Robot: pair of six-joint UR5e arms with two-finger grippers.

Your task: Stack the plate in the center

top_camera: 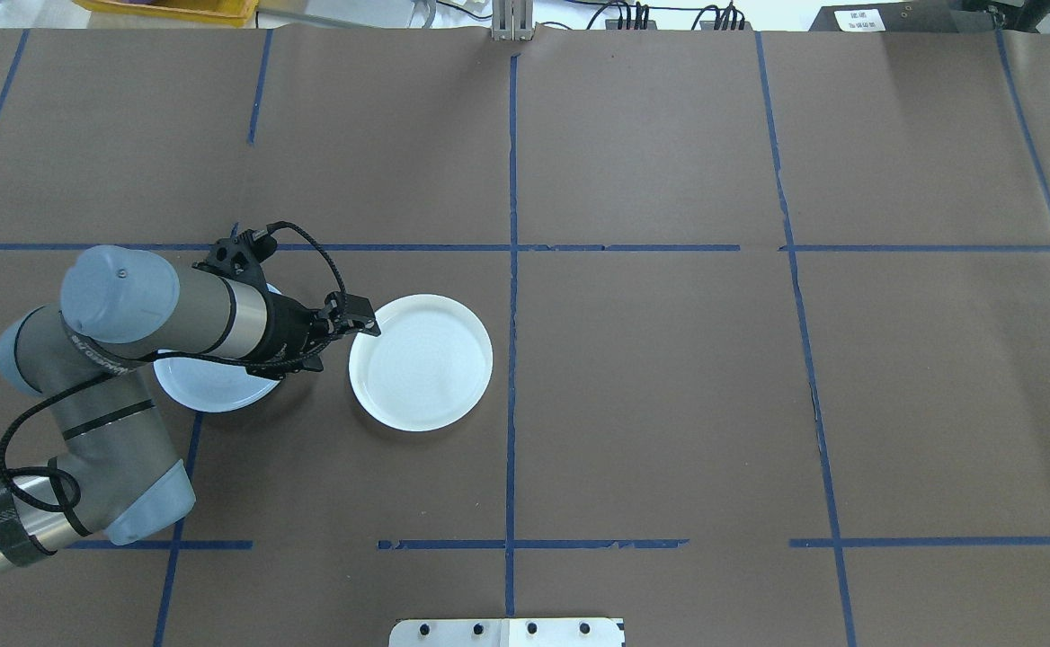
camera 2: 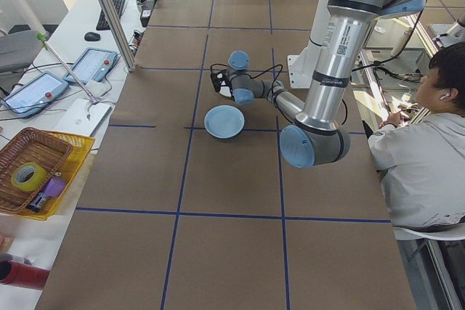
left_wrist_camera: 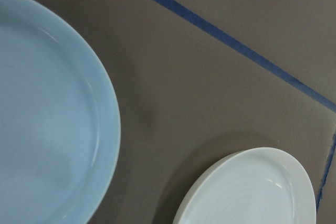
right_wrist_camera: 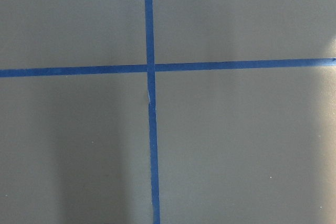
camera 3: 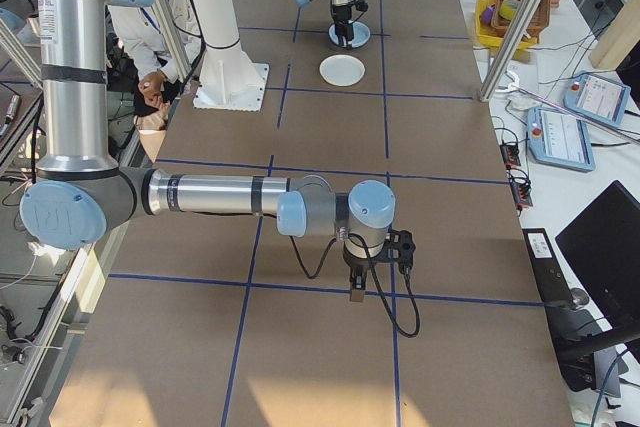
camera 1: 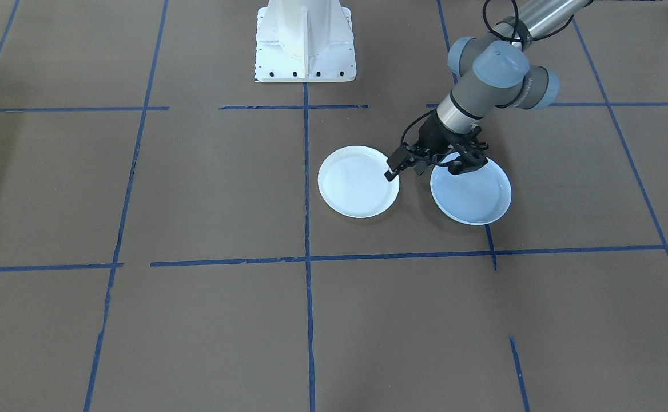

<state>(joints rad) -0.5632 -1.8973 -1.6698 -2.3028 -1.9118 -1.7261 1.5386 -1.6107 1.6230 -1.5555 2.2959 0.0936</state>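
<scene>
The left gripper point(camera 1: 405, 166) sits just right of centre in the front-facing view, poised over the gap between two plates; its black fingers point(camera 1: 394, 165) reach to the right rim of the white plate point(camera 1: 358, 181). How far its jaws stand apart I cannot tell, and nothing shows between them. In the overhead view the same gripper point(top_camera: 350, 325) lies left of centre, its tip at the left edge of the white plate point(top_camera: 421, 361), which shows faint concentric ridges. Under the wrist, further left in that view, lies the pale-blue plate point(top_camera: 210, 388), smooth inside with a raised rim, partly covered by the arm. In the front-facing view the pale-blue plate point(camera 1: 471, 194) lies right of the white one, near it but not touching. Both rest flat on the brown table point(camera 1: 197, 320) marked with blue tape lines point(camera 1: 308, 257).

The right gripper point(camera 3: 356, 285) appears only in the right side view, low centre, pointing down near a tape line, well apart from both plates; its opening cannot be judged.
</scene>
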